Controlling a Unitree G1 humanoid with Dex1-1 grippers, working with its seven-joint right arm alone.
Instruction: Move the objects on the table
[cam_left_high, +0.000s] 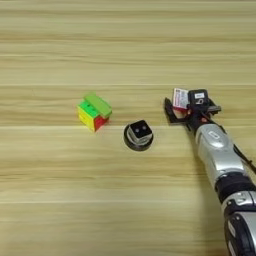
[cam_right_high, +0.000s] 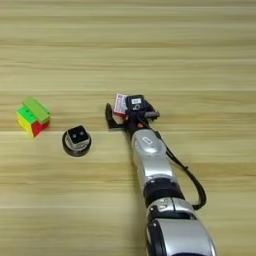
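The right gripper (cam_left_high: 181, 111) is at the white-and-red box (cam_left_high: 180, 98), well to the right of the other things on the desk (cam_left_high: 60, 210). One black finger (cam_left_high: 169, 111) lies to the left of the box and the gripper's body sits against its right side, so the jaws look spread wide around it, but whether they press on it I cannot tell, and the box seems to rest on the wood. It looks like a small flat carton: light and fairly stiff, yet likely to dent or skid if squeezed on its broad faces, so the narrow edges seem the safest hold, with a gentle grip. The black ring (cam_left_high: 137, 142) lies flat near the middle with the tiny black cube (cam_left_high: 140, 130) sitting in or on it. The ring looks rigid and smooth; a pinch across its wall from above would suit, and the little cube would probably tip out if the ring were tilted. Further left, the lime-green block (cam_left_high: 98, 104) rests on top of the puzzle cube (cam_left_high: 92, 116). It looks light and hard, easy to pinch by its long sides, though a careless push could slide it off.
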